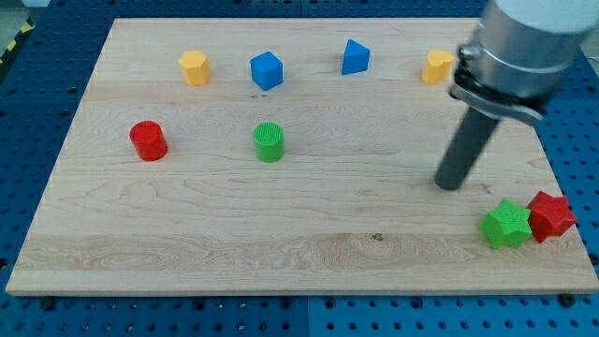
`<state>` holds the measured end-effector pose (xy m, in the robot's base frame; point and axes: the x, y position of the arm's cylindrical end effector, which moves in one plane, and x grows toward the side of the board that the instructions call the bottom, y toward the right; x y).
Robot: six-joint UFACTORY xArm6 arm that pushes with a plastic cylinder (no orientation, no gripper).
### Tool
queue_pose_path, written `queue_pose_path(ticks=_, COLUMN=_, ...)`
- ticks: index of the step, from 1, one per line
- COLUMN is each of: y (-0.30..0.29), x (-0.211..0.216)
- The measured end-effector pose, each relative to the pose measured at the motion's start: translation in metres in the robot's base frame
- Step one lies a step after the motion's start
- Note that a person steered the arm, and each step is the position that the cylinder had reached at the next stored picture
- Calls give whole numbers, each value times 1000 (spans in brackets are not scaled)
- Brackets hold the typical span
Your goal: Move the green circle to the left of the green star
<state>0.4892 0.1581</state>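
Note:
The green circle (269, 142) stands left of the board's middle. The green star (506, 225) lies near the bottom right corner, touching a red star (550, 216) on its right. My tip (450, 184) rests on the board up and to the left of the green star, a short gap from it and far to the right of the green circle. The rod rises from the tip to the arm's grey body at the view's top right.
A red circle (148, 140) stands left of the green circle. Along the top sit a yellow block (195, 67), a blue cube (267, 70), a blue block (355, 57) and a yellow block (436, 66). The wooden board (299, 243) lies on a blue perforated table.

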Motion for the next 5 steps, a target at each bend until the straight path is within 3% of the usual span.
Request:
queue_pose_path(ticks=1, y=-58, x=-48)
queue_pose_path(ticks=3, y=-233, x=-71)
queue_pose_path(ticks=4, y=-259, x=-53)
queue_pose_path(ticks=5, y=-187, x=-14)
